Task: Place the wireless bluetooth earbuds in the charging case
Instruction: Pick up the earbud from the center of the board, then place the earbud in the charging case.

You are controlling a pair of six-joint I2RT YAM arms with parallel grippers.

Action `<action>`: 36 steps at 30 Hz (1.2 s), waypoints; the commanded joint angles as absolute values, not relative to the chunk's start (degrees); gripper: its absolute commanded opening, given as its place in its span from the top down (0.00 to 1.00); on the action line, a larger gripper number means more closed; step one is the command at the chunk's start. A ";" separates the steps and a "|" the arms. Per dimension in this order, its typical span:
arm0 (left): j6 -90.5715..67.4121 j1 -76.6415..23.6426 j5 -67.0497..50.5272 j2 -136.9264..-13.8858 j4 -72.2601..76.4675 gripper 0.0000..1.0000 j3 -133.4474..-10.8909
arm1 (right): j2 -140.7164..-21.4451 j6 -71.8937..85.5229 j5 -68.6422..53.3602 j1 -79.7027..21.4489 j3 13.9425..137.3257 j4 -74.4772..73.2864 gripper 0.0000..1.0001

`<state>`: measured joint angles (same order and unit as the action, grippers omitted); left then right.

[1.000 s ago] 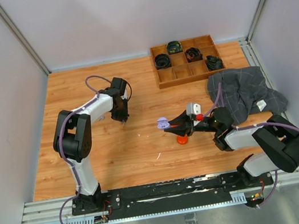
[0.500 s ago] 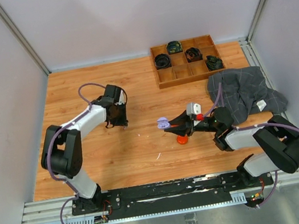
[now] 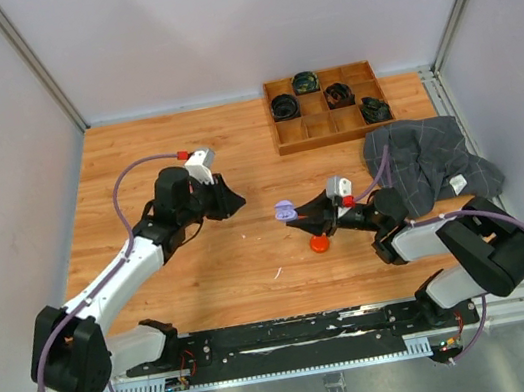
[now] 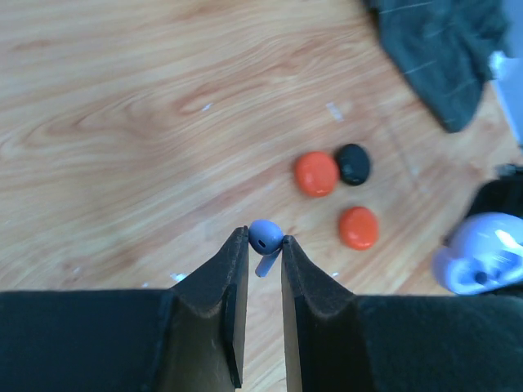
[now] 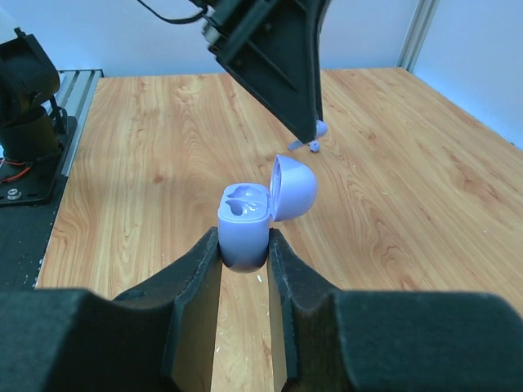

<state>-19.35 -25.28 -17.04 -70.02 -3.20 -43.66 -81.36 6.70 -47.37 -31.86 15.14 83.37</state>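
lilac earbud (image 4: 265, 235): pinched at tip of left hand (image 4: 263, 247), stem tucked back into grip, above desk (image 4: 122, 122) | lilac case (image 5: 245, 216): lid open, wells up, clamped in right hand (image 5: 245, 243) | case lies near, to the earbud's right; judged left hand's carry.

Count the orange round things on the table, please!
2. One orange piece sits beside the black piece; the other orange piece lies apart, nearer the lilac case. More may be hidden.

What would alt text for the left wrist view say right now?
The left gripper pinches a pale lilac earbud between its fingertips above the wooden table. Beyond lie two orange-red pieces and a black piece; the lilac charging case shows at the right edge.
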 commanded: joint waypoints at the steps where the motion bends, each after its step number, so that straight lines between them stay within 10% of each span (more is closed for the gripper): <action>1: -19.94 -27.06 -25.72 -65.66 8.24 0.89 -40.77 | -80.63 7.11 -44.41 -32.85 14.97 87.25 0.87; 36: -25.24 -42.16 -21.96 -63.46 33.16 0.90 -35.72 | -75.49 9.03 -39.34 -34.53 14.41 87.69 0.87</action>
<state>-24.69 -41.21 -23.40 -62.61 28.56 -35.92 -76.64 8.54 -39.33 -33.47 15.14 84.09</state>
